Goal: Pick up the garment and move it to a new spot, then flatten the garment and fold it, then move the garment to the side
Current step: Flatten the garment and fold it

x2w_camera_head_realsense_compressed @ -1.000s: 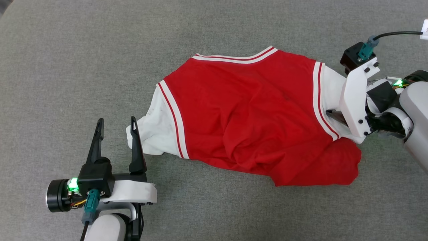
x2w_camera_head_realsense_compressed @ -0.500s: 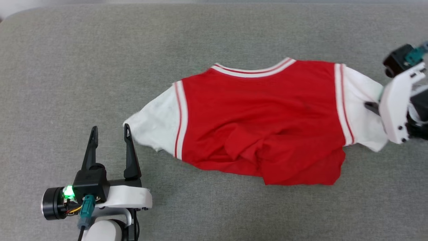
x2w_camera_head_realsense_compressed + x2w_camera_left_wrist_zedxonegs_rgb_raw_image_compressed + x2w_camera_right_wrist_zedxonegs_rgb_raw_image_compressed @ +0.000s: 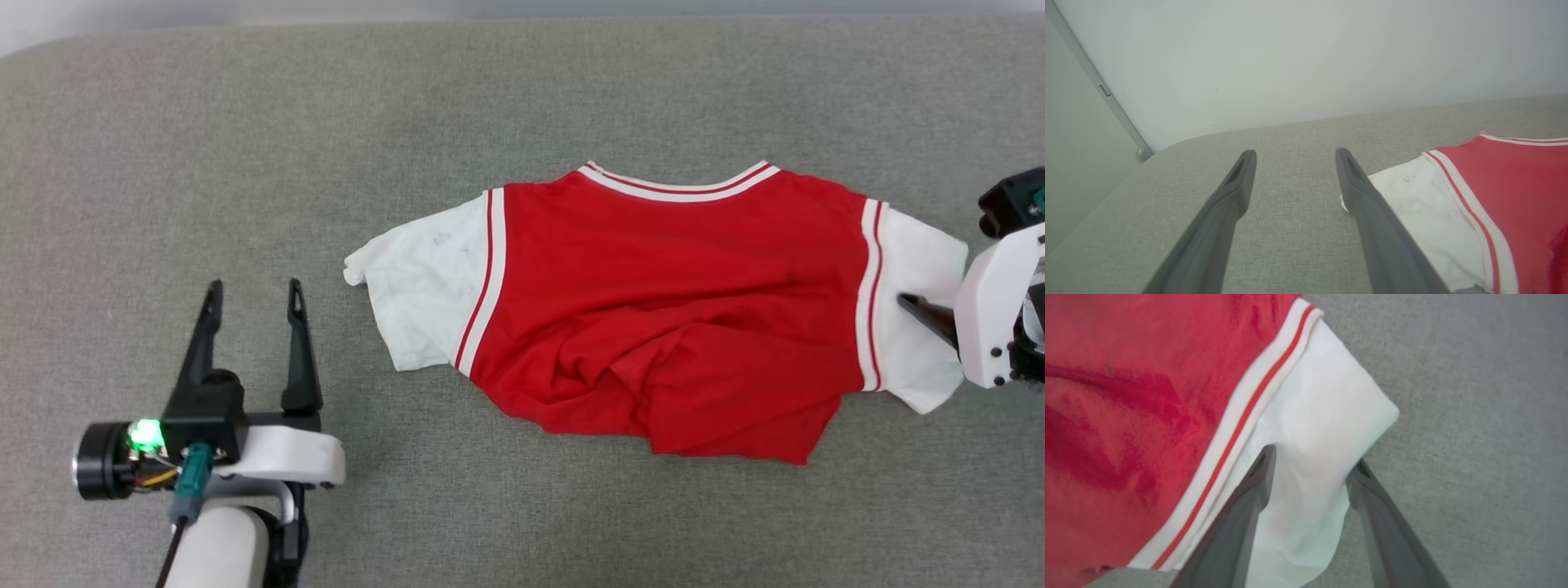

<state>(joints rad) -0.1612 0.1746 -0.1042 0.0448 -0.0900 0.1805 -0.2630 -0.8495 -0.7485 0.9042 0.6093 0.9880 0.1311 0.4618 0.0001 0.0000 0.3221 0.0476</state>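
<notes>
The garment (image 3: 669, 327), a red shirt with white sleeves and striped trim, lies back up on the grey surface. Its lower hem is bunched and folded under. In the right wrist view the garment (image 3: 1126, 396) fills the left, and my right gripper (image 3: 1314, 456) stands open astride the white right sleeve (image 3: 1323, 416), fingers apart with cloth between them. One dark finger (image 3: 922, 314) rests on that sleeve in the head view. My left gripper (image 3: 254, 287) is open and empty, left of the other sleeve (image 3: 424, 302) and apart from it. The left wrist view shows the left gripper (image 3: 1295, 153) beside the garment (image 3: 1515, 183).
The grey fabric surface (image 3: 522, 98) stretches all around the garment. Its rounded far-left corner (image 3: 1167, 147) meets a pale wall (image 3: 1306, 61). Bare surface lies in front of and behind the shirt.
The camera has shifted. The right sleeve has been drawn out rightwards and the shirt lies wider and flatter. The right gripper closed on the sleeve, then opened. The left sleeve now lies clear of the left gripper.
</notes>
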